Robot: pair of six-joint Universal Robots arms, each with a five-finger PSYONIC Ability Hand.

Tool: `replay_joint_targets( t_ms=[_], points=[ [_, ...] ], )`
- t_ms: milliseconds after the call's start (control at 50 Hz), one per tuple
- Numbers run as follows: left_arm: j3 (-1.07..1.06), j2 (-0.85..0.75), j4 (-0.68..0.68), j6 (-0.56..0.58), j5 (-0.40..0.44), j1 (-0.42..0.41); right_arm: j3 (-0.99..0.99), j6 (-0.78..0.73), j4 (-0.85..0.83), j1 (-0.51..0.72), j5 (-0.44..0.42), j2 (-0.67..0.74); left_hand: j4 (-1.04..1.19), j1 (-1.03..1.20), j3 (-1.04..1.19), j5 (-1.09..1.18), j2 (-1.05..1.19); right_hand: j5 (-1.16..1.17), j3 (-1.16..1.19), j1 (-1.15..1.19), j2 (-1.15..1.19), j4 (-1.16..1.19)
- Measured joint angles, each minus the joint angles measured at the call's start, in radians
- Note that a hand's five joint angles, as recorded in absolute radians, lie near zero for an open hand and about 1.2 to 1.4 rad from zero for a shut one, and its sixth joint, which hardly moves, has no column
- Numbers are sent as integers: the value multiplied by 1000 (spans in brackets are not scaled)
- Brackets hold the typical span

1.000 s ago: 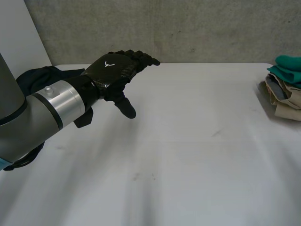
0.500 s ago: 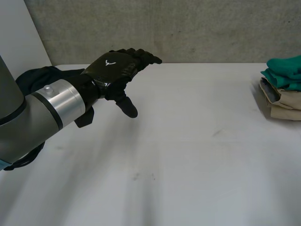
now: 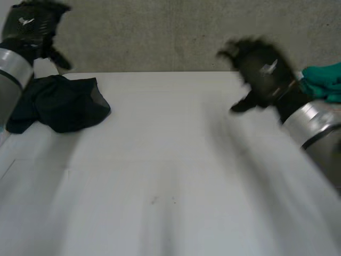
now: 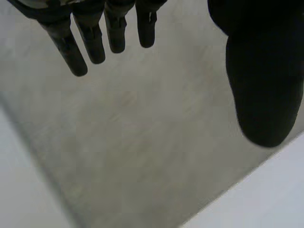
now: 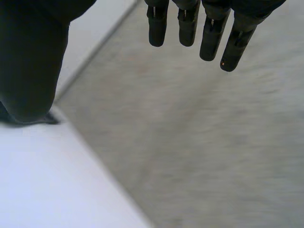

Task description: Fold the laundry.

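A crumpled dark garment (image 3: 61,102) lies on the white table (image 3: 170,176) at its far left. My left hand (image 3: 31,28) is raised above and behind it, fingers (image 4: 90,38) straight, thumb apart, holding nothing. My right hand (image 3: 262,69) hangs over the table's far right part, in front of a stack of folded clothes with a green piece (image 3: 325,80) on top. Its fingers (image 5: 209,33) are straight too and hold nothing.
A grey concrete wall (image 3: 181,32) runs behind the table's far edge. The wall also lies beyond both hands in the wrist views, with the table's edge (image 5: 61,156) beside the right thumb.
My left hand has pulled away from over the table's middle up to the far left corner, uncovering the dark garment. My right arm has swung in at the right, in front of the folded stack.
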Motion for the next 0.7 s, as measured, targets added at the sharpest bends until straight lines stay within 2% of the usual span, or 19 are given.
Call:
replay_joint_targets(
  t_ms=[20,60,100,140,160,220,340,420,460,500,540,560,620,700],
  points=[
    [0,0,0,0,0,0,0,0,0,0,0,0,0,0,0,0,0,0,0,0,0,0],
    [77,-118,-6,73,21,79,47,-31,7,47,16,21,0,0,0,0,0,0,0,0,0,0],
    [138,-217,-22,139,49,122,86,-73,14,83,48,48,0,0,0,0,0,0,0,0,0,0],
    [169,-267,-31,175,65,138,99,-92,17,93,65,61,1,0,0,0,0,0,0,0,0,0],
    [229,-364,-47,246,96,163,113,-122,21,101,95,79,2,0,2,0,2,0,0,0,0,0],
    [308,-483,-58,326,127,186,124,-150,24,101,130,97,2,0,2,1,2,0,0,0,0,0],
    [467,-682,-52,388,152,215,147,-158,25,93,157,114,84,101,75,70,83,0,0,0,0,0],
    [569,-783,-46,391,153,222,164,-154,24,89,155,126,161,180,150,148,157,0,0,0,0,0],
    [606,-817,-45,389,153,224,169,-153,23,88,154,132,218,240,209,203,215,0,0,0,0,0],
    [638,-845,-44,387,152,223,173,-152,21,86,152,139,434,484,423,408,430,0,0,0,0,0],
    [647,-854,-43,386,152,222,174,-151,20,84,152,142,434,484,423,408,430,0,0,0,0,0],
    [656,-859,-41,384,149,214,174,-151,17,80,151,151,838,920,825,793,836,0,0,0,0,0],
    [638,-836,-35,380,143,196,171,-152,15,77,151,158,979,977,963,918,976,0,0,0,0,0],
    [532,-718,1,350,123,144,162,-154,12,69,153,170,992,977,973,918,986,0,0,0,0,0]
  ],
)
